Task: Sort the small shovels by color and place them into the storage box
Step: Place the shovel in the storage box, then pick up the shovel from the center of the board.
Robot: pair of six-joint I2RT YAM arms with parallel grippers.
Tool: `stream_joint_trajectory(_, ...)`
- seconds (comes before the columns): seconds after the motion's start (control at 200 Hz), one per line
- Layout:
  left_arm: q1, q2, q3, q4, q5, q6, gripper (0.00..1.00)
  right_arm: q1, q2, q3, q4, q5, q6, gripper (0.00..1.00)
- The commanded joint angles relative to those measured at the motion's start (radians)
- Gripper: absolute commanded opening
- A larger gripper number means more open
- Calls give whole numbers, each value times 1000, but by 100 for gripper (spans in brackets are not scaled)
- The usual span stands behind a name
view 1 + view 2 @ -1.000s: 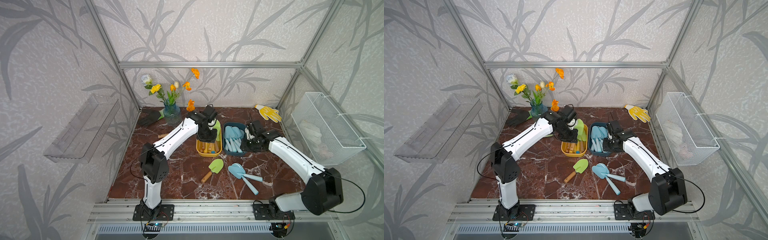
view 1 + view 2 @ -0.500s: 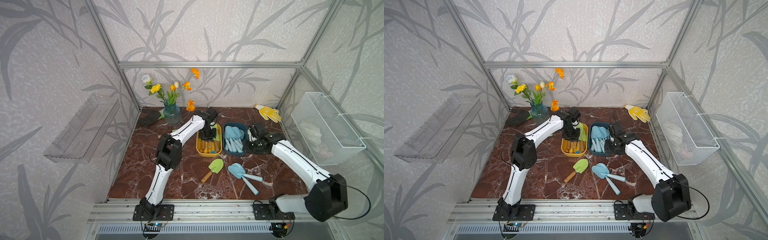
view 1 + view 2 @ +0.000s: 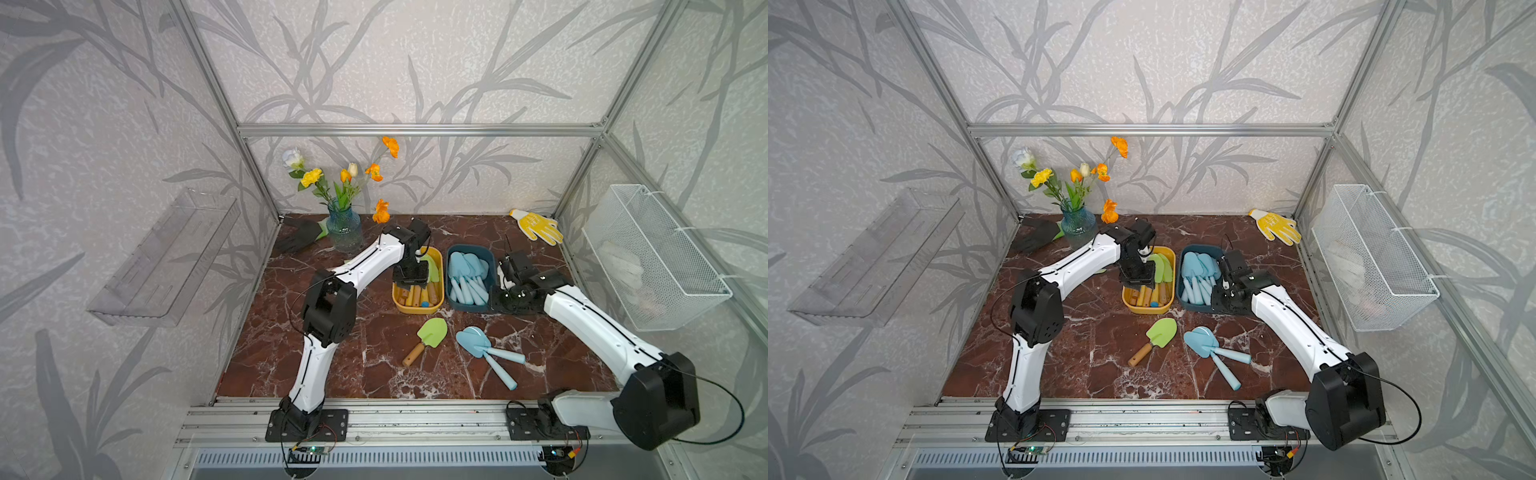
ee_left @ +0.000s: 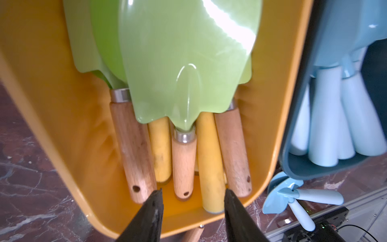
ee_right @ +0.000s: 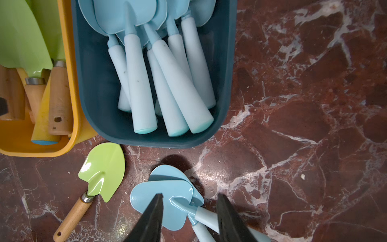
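1. Lime-green small shovels [image 4: 184, 62] fill the yellow plastic box [image 4: 52, 104], and light blue plastic shovels [image 5: 159, 83] fill the dark blue box [image 5: 94, 94] beside it.
2. One wooden-handled green shovel [image 5: 104, 167] and two loose blue shovels [image 5: 165, 197] lie on the red marble tabletop [image 5: 314, 104].
3. Left gripper [image 4: 193, 190] hangs over the yellow box and right gripper [image 5: 190, 194] is beside the blue one, both spread and empty.

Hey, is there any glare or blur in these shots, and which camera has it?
Left wrist view: strong white glare across the top green shovel, and the whole picture is slightly soft. Right wrist view: sharp, with only a small sheen on the loose green shovel. In both top views: even light, no obvious glare.
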Motion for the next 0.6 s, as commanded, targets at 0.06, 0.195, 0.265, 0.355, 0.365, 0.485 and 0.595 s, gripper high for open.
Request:
stream_joint_trajectory(0.06, -1, -173, -43, 72, -12, -71, 49, 9, -41, -91, -38, -61, 52, 46)
stream_joint_trajectory(0.195, -1, -252, -155, 141, -37, -129, 51, 45, -81, -189, -56, -95, 108, 47)
stream_joint_trajectory(0.265, -1, -270, -211, 160, -35, -147, 50, 76, -112, -238, -67, -97, 137, 47)
stream_joint_trajectory(0.355, 0, -277, -267, 173, -22, -158, 51, 115, -151, -287, -68, -83, 180, 47)
stream_joint_trajectory(0.365, 0, -278, -273, 174, -22, -159, 51, 116, -154, -292, -69, -81, 182, 47)
stream_joint_trajectory(0.485, -1, -282, -316, 190, -4, -171, 51, 122, -166, -330, -72, -97, 216, 47)
stream_joint_trajectory(0.595, -1, -288, -333, 203, -1, -178, 50, 147, -169, -337, -75, -56, 224, 47)
